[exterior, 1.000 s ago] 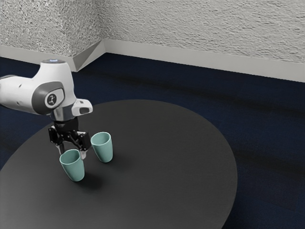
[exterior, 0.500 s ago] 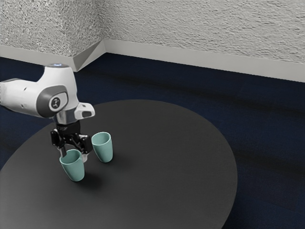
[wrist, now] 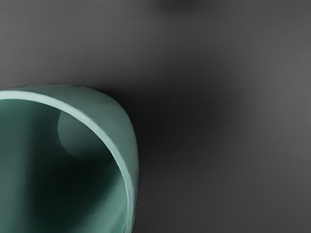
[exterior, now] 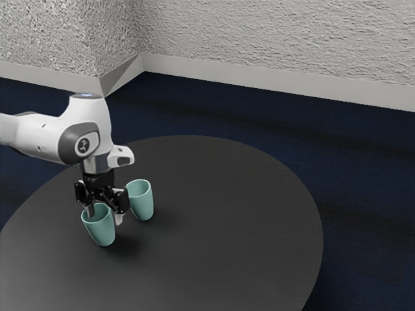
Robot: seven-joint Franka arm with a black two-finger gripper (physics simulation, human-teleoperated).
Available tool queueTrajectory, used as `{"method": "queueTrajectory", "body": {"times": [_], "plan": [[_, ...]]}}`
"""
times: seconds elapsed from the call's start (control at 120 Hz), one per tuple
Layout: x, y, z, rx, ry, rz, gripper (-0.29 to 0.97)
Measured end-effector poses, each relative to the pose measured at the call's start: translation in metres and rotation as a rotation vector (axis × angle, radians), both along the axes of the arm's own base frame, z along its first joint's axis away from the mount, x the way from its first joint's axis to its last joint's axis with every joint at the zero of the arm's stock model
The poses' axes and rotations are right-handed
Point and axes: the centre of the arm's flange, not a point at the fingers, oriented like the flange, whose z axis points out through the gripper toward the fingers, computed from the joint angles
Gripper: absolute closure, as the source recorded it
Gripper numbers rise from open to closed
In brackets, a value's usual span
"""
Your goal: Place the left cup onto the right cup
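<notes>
Your tool is down at the left cup, black fingers spread wide. One finger sits over the rim on the side away from the other cup, and the other finger hangs just outside the wall on the side facing it. So it's open around that cup, not clamped on anything as far as you can see. The left cup stands upright on the worktop, near the edge at the exterior view's left.

From the wrist camera you get the same cup right under the hand. You can see its teal rim curving past, the round bottom down inside, and bare dark worktop beside it.

Count-wise there are two cups, both plain teal with no handles and no print on them. The right cup is just beside the left one, a small gap between them, also upright and a bit farther back.

There's one white and grey arm coming in from the exterior view's left. It has a little round mark on the joint, too small to read.

The worktop is one round black top. Around it there's dark blue carpet, a pale skirting strip, and a rough grey wall.
</notes>
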Motion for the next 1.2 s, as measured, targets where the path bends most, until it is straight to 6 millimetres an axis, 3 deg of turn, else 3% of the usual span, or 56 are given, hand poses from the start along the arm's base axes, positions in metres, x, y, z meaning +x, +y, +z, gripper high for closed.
{"method": "queueTrajectory", "body": {"times": [0.808,1.2], "plan": [[0.013,0.010,-0.026,0.010,0.026,0.015,0.11],[0.013,0.010,-0.025,0.010,0.024,0.014,0.27]]}}
